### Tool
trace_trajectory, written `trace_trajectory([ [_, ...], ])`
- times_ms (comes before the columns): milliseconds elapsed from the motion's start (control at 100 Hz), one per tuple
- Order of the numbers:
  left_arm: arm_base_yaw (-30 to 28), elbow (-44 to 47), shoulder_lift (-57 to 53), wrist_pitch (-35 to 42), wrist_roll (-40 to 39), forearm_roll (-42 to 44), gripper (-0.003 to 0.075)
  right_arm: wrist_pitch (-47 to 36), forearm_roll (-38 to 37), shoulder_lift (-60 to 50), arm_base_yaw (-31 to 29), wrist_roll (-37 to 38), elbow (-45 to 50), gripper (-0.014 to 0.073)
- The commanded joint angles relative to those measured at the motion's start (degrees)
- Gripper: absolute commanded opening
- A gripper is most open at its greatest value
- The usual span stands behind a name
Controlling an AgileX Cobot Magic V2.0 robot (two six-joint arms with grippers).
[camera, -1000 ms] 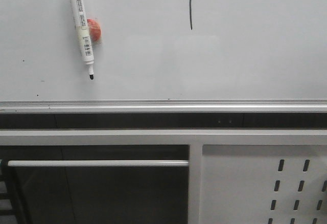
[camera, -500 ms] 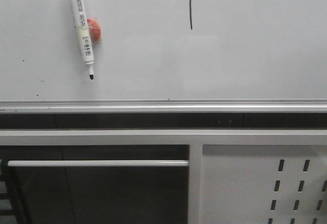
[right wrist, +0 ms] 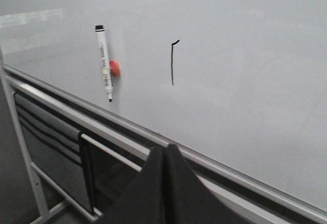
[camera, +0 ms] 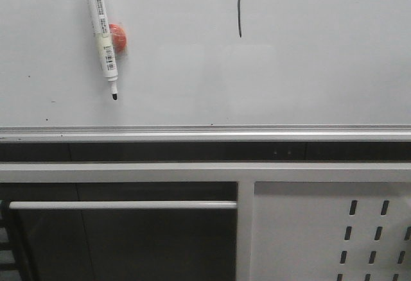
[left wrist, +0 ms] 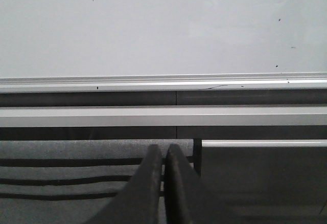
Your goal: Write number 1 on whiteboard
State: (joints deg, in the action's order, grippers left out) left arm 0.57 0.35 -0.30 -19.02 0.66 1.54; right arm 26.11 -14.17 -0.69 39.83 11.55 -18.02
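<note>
Nearest my wrist cameras: left gripper (left wrist: 163,183) and right gripper (right wrist: 164,183), dark fingers pressed together, holding nothing, both pulled back below silver aluminium edge rail (camera: 205,130). Beyond rail, large glossy white-grey whiteboard (camera: 308,76). White marker pen (camera: 103,31) parked on it, uncapped tip down, beside small red magnet (camera: 118,37). Farther right, thin black vertical stroke, number 1 (right wrist: 172,63), well apart from pen. I judge writing done; best keep arms clear of wet ink.

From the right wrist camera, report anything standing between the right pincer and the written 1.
Nothing visible does. The right pincer, shut and empty, faces the number 1 across bare whiteboard; the marker hangs off to one side.
</note>
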Motion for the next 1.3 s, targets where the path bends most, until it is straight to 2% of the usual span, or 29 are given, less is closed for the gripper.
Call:
trace_trajectory([
  [0, -0.2, 1.2, -1.6, 3.2, -0.7, -0.7, -0.0018, -7.5, -0.4, -0.9, -4.8, -0.5, 1.5, -0.0071],
  [170, -0.2, 1.2, -1.6, 3.2, -0.7, -0.7, -0.0018, -16.0, 5.4, -0.9, -16.7, -0.5, 8.7, -0.0071],
  [370, -0.2, 1.2, -1.6, 3.2, -0.7, -0.7, -0.0018, -22.4, 6.0, -0.9, -29.6, -0.5, 16.1, -0.0071],
  [550, -0.2, 1.2, -1.6, 3.2, -0.7, -0.7, -0.0018, -22.9, 8.5, -0.9, -40.2, -0.6, 19.6, -0.0071],
  [640, -0.2, 1.2, -1.6, 3.2, -0.7, -0.7, -0.0018, -23.1, 10.8, -0.9, -44.0, -3.2, 20.2, -0.0071],
  [760, -0.2, 1.2, -1.6, 3.2, -0.7, -0.7, -0.0018, -22.2, 11.8, -0.9, -46.5, -7.6, 20.2, -0.0071],
  [970, -0.2, 1.2, -1.6, 3.2, -0.7, -0.7, -0.0018, -21.0, 12.1, -0.9, -46.8, -15.5, 20.2, -0.0071],
  [1290, -0.2, 1.2, -1.6, 3.2, -0.7, -0.7, -0.0018, -11.5, 15.3, -0.9, -46.8, -15.8, 20.3, -0.0071],
])
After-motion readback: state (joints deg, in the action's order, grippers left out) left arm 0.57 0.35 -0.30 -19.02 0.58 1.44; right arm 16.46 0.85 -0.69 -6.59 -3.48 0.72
